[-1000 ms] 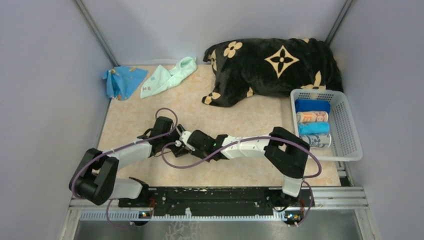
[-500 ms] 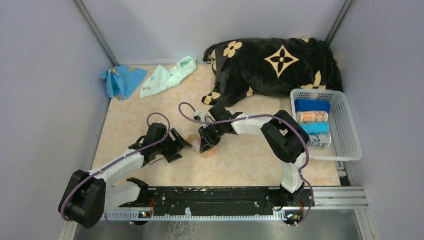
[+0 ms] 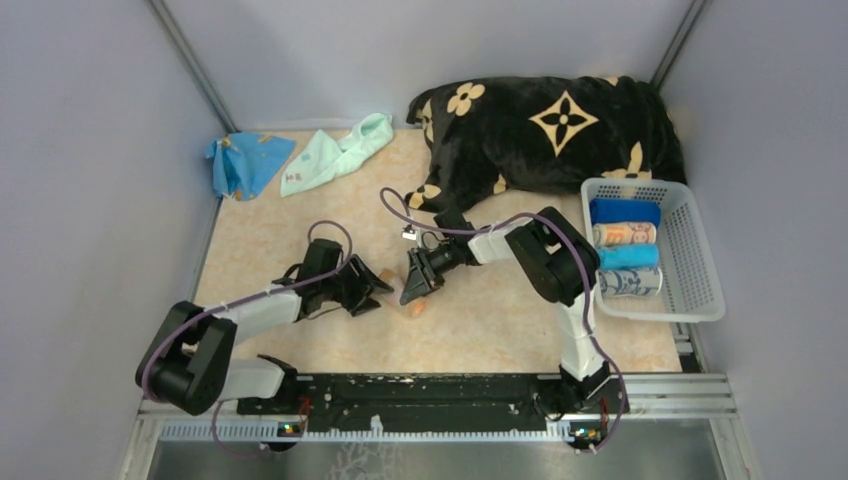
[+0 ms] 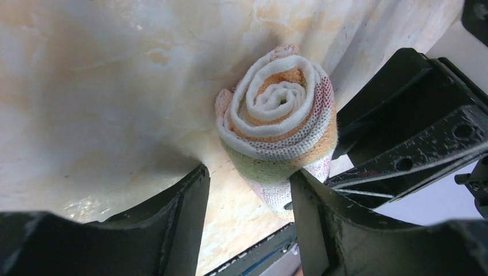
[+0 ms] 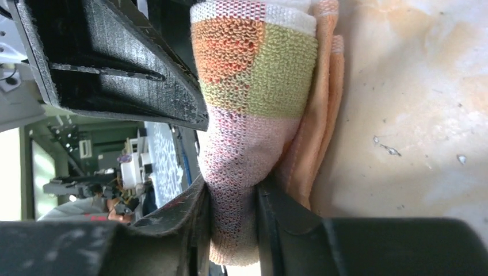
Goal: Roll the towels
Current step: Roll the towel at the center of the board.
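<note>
The rolled towel (image 4: 279, 109) is pinched by the right end effector (image 5: 231, 201), the left end effector (image 4: 250, 179) is spread, and basket (image 3: 703, 270) placement is expected next.

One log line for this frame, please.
right gripper: shut on rolled towel | left gripper: open, at roll's end | basket: four towels

Rolled towel (image 3: 416, 308) mostly behind right tool (image 3: 413, 290).

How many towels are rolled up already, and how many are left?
Four rolls already lie in the basket. A fifth roll, orange and pink, is pinched in the right gripper mid-table, with the open left gripper beside it; it is not in the basket yet. The blue towel and the mint towel lie unrolled at the far left.
</note>
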### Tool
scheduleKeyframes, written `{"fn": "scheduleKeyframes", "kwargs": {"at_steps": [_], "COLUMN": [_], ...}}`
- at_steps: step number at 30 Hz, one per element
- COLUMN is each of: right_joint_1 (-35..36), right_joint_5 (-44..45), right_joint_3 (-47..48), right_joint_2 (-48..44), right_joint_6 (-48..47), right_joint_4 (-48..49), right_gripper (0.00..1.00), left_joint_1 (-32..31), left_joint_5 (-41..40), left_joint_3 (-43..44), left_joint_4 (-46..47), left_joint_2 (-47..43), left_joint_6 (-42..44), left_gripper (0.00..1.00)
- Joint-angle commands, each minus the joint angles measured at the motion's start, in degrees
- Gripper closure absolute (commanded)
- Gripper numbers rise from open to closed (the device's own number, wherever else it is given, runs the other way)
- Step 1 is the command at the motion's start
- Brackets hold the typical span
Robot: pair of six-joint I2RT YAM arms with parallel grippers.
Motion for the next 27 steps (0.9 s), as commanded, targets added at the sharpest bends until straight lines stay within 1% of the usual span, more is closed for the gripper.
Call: {"fn": "scheduleKeyframes", "kwargs": {"at_steps": [1,3,5,7,9,11,14,16,18,21,25,27], "right_joint_1": [1.1,1.2,1.8,3.2,5.6,8.2,10.9,12.0,13.5,14.2,16.2,16.8], "right_joint_5": [13.6,18.4,23.3,30.7,38.4,43.3,48.5,52.6,55.6,54.6,56.4,56.8], "right_joint_3": [-3.6,-4.7,-5.5,-5.1,-3.8,-2.1,0.7,3.1,4.9,6.7,9.0,9.9], "right_joint_2": [-3.6,-8.2,-13.6,-17.1,-19.3,-20.1,-19.3,-17.7,-16.1,-13.0,-9.0,-7.3], "right_joint_6": [-2.9,-3.9,-5.2,-7.3,-10.0,-12.2,-13.7,-14.6,-15.7,-16.3,-18.0,-18.3], "right_joint_4": [-5.8,-6.5,-8.0,-11.0,-14.3,-15.9,-18.1,-19.3,-20.2,-20.5,-22.8,-24.3], "right_gripper": [0.66,0.58,0.53,0.44,0.40,0.37,0.36,0.32,0.31,0.31,0.31,0.33], "left_joint_1": [0.1,0.1,0.1,0.1,0.1,0.1,0.1,0.1,0.1,0.1,0.1,0.1], "left_joint_5": [-2.3,-2.5,-2.6,-2.7,-2.7,-2.8,-3.3,-3.6,-3.8,-3.9,-3.6,-3.5], "left_joint_3": [0.5,0.4,0.2,0.3,0.4,0.5,0.7,0.4,0.2,0.1,0.0,0.1], "left_joint_4": [-0.4,-0.6,-0.7,-1.1,-1.4,-1.6,-2.2,-2.5,-2.7,-2.7,-2.3,-2.1], "left_joint_2": [5.0,6.7,8.0,9.0,9.7,9.9,9.7,9.2,8.8,9.0,9.3,9.4], "left_joint_6": [-0.6,-0.7,-0.6,-0.4,-0.1,0.2,0.5,0.6,0.6,0.7,0.6,0.7], "left_gripper": [0.42,0.44,0.46,0.46,0.47,0.46,0.46,0.46,0.46,0.47,0.47,0.47]}}
